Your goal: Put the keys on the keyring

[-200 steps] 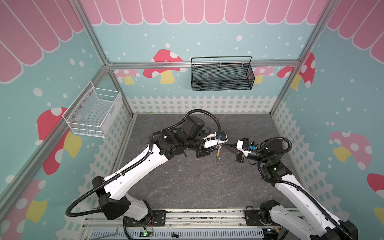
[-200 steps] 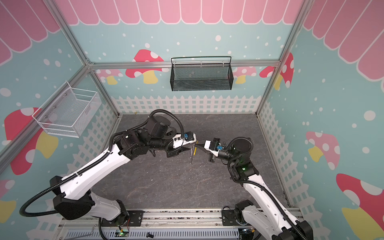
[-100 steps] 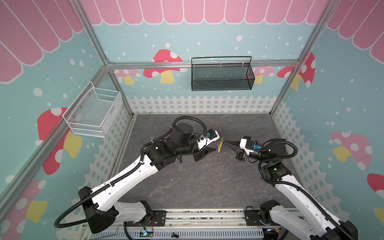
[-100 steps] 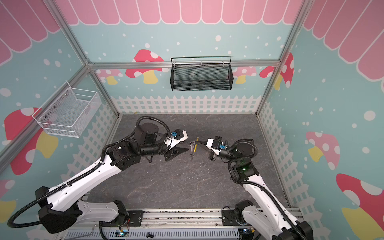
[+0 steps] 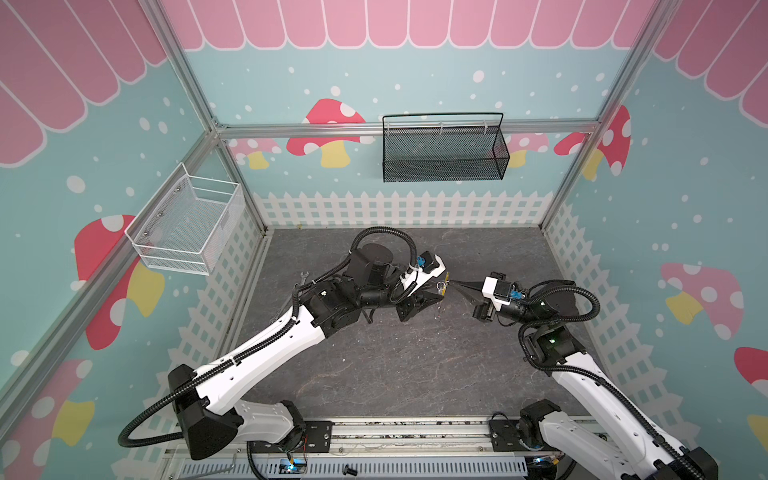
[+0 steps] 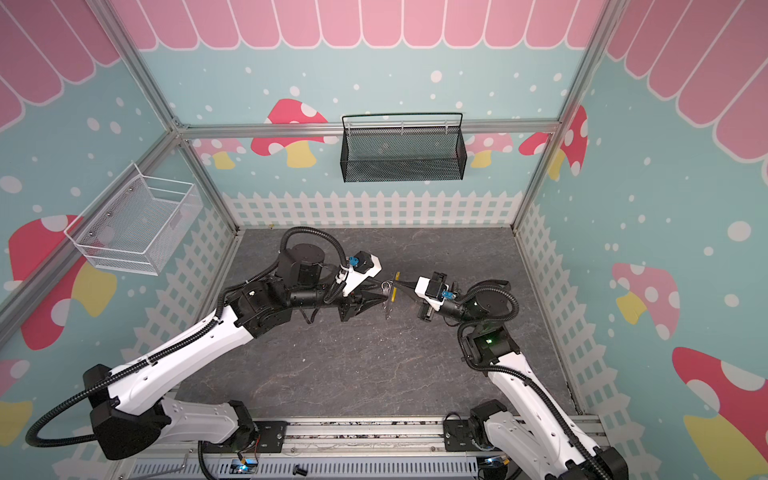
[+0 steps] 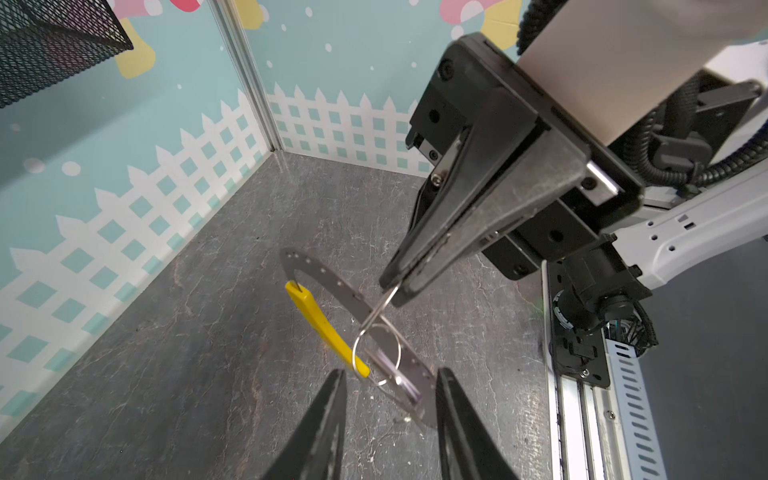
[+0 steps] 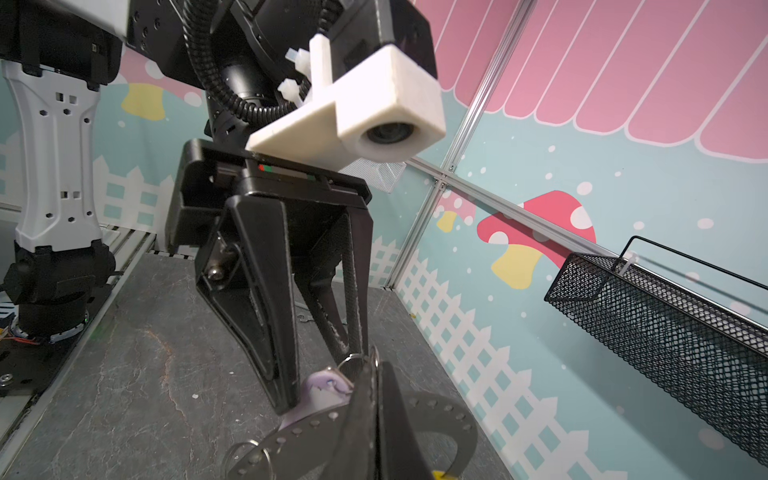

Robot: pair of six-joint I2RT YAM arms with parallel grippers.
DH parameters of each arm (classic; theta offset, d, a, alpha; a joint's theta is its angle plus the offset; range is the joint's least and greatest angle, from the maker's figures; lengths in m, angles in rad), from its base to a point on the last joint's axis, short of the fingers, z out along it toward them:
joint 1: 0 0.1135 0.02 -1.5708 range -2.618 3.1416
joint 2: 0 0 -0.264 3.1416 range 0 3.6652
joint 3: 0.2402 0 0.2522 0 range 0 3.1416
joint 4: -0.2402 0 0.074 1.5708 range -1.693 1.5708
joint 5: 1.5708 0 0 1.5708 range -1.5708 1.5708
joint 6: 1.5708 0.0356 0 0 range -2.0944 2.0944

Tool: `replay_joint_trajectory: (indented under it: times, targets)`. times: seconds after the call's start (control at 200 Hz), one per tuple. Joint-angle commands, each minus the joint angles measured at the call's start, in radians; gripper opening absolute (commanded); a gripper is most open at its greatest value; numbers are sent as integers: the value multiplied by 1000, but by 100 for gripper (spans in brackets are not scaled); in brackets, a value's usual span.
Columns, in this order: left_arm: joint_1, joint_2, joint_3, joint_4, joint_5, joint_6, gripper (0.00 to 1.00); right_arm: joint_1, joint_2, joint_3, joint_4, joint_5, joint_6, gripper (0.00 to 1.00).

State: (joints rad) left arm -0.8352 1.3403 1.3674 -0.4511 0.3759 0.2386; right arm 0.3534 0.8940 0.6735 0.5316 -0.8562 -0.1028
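**Two grippers meet at the keyring**

The right gripper (image 7: 395, 293) is shut tight. Its thin black tips pinch a small silver ring on the keyring (image 7: 316, 270), a flat grey hoop with little holes and a yellow piece on one side. The hoop is held up in the air, above the dark counter (image 5: 395, 365). The small silver ring (image 7: 376, 311) sits on the hoop, right in those tips. In the right wrist view, another small ring (image 8: 249, 457) hangs farther along the hoop.

The left gripper (image 7: 390, 374) is open. Its two black fingers (image 7: 328, 424) stand apart, one on each side of the low end of the hoop, and they do not squeeze it. The key with the lilac tag (image 8: 324, 390) sits between these fingers, close to the hoop. It is hard to tell if a finger touches the tag.

In both top views the two grippers point at each other, almost tip to tip, over the middle of the counter. The yellow piece of the keyring shows as a short bar between them in a top view (image 5: 446, 277) and again in a top view (image 6: 397, 280).

A silver wrench (image 5: 304, 275) lies on the counter behind the left arm. A black mesh basket (image 5: 442, 153) hangs on the back wall. A white wire basket (image 5: 187, 226) hangs on the left wall.
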Motion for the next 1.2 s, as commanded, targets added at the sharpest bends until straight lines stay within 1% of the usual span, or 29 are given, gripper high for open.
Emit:
replay_joint_trajectory:
  times: [0.0, 0.075, 0.125, 0.205, 0.32, 0.43, 0.905, 1.195]
  targets:
    - [-2, 13, 1, 26, 12, -29, 33, 2, -19, -6, 39, 2, 7, 0]
    - [-3, 19, 6, 26, 10, -24, 30, 2, -22, -7, 42, 3, 9, 0]
    - [-4, 22, 8, 25, 8, -18, 24, 2, -23, -8, 45, 3, 10, 0]
    - [-5, 26, 13, 24, 9, -12, 20, 2, -26, -11, 52, 7, 15, 0]
    - [-8, 31, 21, 18, 19, 2, 8, 2, -29, -22, 81, 9, 33, 0]
    - [-12, 38, 31, 4, 34, 16, 0, 2, -26, -30, 106, 12, 47, 0]
    - [-16, 90, 88, -75, 150, 45, 0, 2, -36, -60, 202, 13, 89, 0]
    - [-16, 120, 118, -107, 181, 59, 0, 2, -39, -66, 229, 7, 109, 0]
